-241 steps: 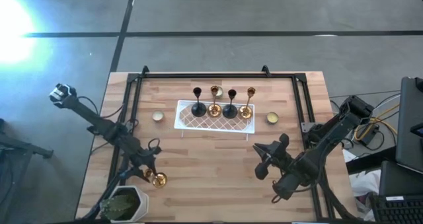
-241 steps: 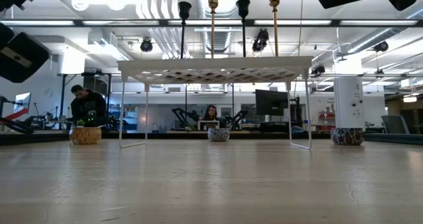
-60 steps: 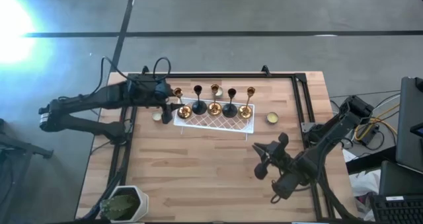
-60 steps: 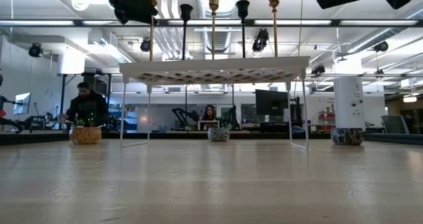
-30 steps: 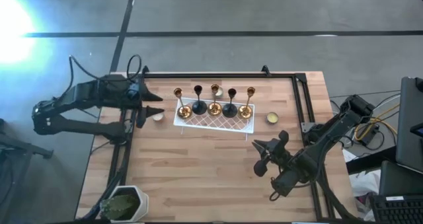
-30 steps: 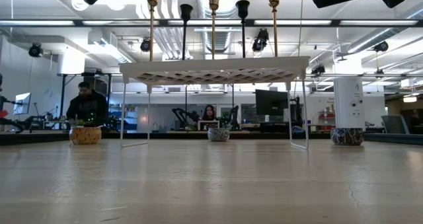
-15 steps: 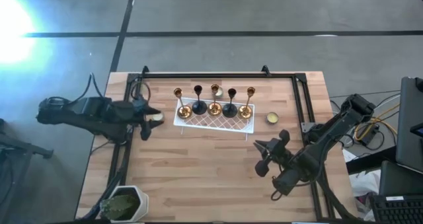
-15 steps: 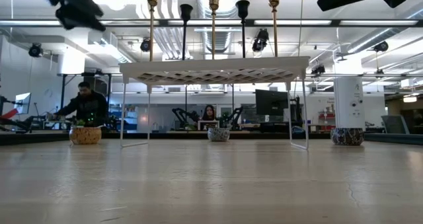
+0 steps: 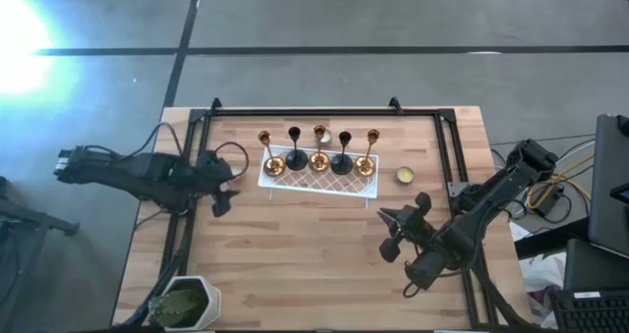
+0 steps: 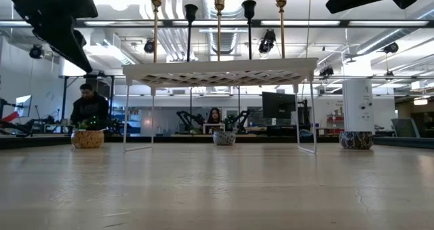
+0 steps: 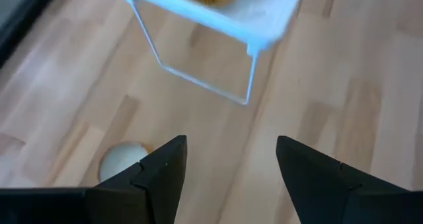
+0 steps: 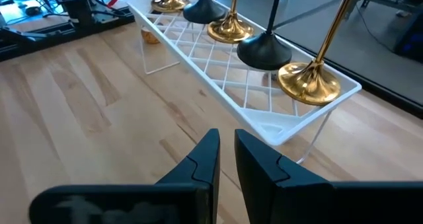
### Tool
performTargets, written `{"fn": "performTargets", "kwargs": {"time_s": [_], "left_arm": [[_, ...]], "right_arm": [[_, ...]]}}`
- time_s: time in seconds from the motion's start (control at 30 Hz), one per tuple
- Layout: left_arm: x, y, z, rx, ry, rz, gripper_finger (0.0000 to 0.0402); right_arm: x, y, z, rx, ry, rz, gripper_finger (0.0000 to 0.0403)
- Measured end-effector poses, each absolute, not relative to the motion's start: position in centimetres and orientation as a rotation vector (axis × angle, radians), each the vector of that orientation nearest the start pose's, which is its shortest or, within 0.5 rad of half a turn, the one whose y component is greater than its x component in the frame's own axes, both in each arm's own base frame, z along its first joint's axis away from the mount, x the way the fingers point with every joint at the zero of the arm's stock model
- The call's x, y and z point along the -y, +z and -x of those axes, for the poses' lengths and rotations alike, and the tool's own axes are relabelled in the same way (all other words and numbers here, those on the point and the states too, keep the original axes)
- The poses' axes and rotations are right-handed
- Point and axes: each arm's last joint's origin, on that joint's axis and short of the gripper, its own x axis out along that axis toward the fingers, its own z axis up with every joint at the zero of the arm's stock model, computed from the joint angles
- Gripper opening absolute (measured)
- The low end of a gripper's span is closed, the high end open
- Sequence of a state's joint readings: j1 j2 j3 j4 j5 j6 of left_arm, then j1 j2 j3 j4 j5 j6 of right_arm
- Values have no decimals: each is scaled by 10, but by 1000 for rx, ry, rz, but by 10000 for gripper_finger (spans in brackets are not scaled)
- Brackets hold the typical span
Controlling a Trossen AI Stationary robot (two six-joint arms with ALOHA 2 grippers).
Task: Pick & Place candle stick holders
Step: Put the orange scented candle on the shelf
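Wooden planks covered the worktop (image 9: 314,264), where a white lattice tray (image 9: 319,183) stood on thin legs near the far edge. All five candle stick holders (image 9: 317,150) stood upright in a row on it, three gold and two black. Left of the tray, the left pincer (image 9: 222,184) hung spread and empty above a pale tealight candle (image 11: 122,160). Nearer the front right, the right pincer (image 9: 389,233) waited, pressed together.

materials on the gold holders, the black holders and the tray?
Gold holders: likely polished brass or plated metal, with mirror-like glints. Black holders: probably painted metal, smooth with a dull sheen. Tray: looks like white coated wire, an open lattice on thin legs.
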State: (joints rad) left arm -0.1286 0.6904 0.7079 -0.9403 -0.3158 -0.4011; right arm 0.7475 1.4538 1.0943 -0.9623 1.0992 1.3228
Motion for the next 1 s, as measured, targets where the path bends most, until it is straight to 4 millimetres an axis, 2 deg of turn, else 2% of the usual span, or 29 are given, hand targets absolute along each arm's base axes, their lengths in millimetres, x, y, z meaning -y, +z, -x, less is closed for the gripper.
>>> {"fn": "performTargets", "kwargs": {"time_s": [0.2, 0.47, 0.77, 0.9, 1.0], "left_arm": [[1, 258, -117, -1068, 451, 210, 238], [-9, 246, -132, -1182, 530, 169, 264], [-14, 233, -151, -1312, 435, -7, 317], [-14, 231, -157, -1311, 349, -112, 327], [-15, 231, -156, -1333, 340, -122, 328]], "right_arm": [[-158, 257, -208, -421, -695, -186, 43], [-157, 259, -208, -375, -710, -177, 43], [-157, 259, -208, -373, -710, -180, 43], [-157, 260, -209, -371, -710, -186, 43], [-158, 260, -209, -366, -707, -196, 43]]}}
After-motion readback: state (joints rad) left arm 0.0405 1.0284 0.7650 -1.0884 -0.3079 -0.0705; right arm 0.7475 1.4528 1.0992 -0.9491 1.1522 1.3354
